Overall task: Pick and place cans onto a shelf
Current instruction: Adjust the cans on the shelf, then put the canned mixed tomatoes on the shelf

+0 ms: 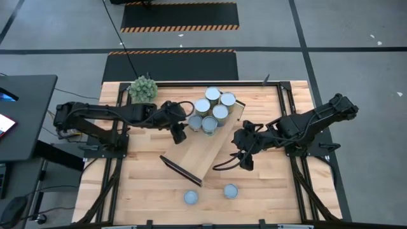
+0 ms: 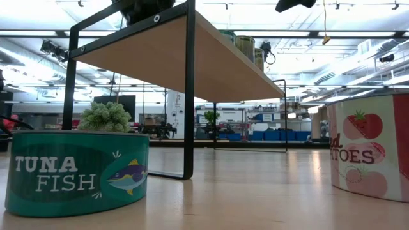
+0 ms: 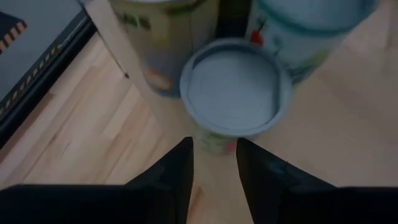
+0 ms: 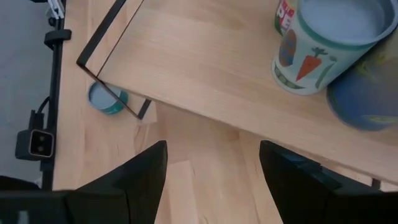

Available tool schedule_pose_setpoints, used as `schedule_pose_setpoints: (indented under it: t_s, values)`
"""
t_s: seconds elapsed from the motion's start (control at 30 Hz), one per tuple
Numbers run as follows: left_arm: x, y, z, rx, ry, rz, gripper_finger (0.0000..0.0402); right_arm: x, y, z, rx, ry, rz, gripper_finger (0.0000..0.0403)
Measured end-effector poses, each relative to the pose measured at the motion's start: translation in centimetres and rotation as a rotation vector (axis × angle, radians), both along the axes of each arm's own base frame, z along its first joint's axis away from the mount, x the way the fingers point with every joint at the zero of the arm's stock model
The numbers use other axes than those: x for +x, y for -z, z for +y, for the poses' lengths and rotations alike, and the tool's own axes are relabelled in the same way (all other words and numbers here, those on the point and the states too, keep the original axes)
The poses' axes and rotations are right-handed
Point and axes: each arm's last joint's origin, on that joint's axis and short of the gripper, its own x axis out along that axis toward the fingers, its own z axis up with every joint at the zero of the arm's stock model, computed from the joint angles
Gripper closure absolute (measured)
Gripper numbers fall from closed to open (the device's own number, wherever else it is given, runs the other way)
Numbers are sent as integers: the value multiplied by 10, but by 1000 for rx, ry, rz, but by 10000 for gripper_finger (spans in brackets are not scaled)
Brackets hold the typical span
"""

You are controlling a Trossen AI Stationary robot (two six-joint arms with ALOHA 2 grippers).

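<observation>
The shelf (image 1: 206, 149) is a light-wood board on black frame legs (image 2: 188, 96), lying aslant across the table. Several cans (image 1: 212, 109) stand bunched on its far end. Two more cans rest on the tabletop near the front edge: a teal tuna can (image 1: 191, 197) and a tomato can (image 1: 230, 191). My left gripper (image 1: 180, 132) hovers at the left of the bunch, slanting down. Its fingers (image 3: 180, 165) stand a little apart, with a can (image 3: 233, 87) upright just beyond their tips. My right gripper (image 1: 245, 159) hangs open beside the shelf's right edge (image 4: 217, 106), holding nothing.
A green bushy plant (image 1: 142, 88) stands at the table's far left, behind my left arm. Black frame rails (image 1: 287, 127) run along the table's sides. A dark desk (image 1: 22, 114) lies off the left edge. Bare tabletop (image 1: 140, 184) lies left of the shelf's near end.
</observation>
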Motion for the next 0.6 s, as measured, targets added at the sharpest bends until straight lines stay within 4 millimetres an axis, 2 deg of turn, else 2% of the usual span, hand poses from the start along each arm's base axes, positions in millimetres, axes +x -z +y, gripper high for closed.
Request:
schedule_pose_setpoints:
  t_s: [0.2, 0.43, 0.6]
  values:
    - [-10, -18, -13, -3, 61, -59, 274, -5, 10, 14, 0, -39, 44, 140]
    - [-21, -24, -39, -58, 113, -82, 274, -10, 30, 33, 24, -9, 27, 140]
    - [-24, -26, -58, -64, 182, -97, 274, -11, 53, 43, 83, -43, 24, 140]
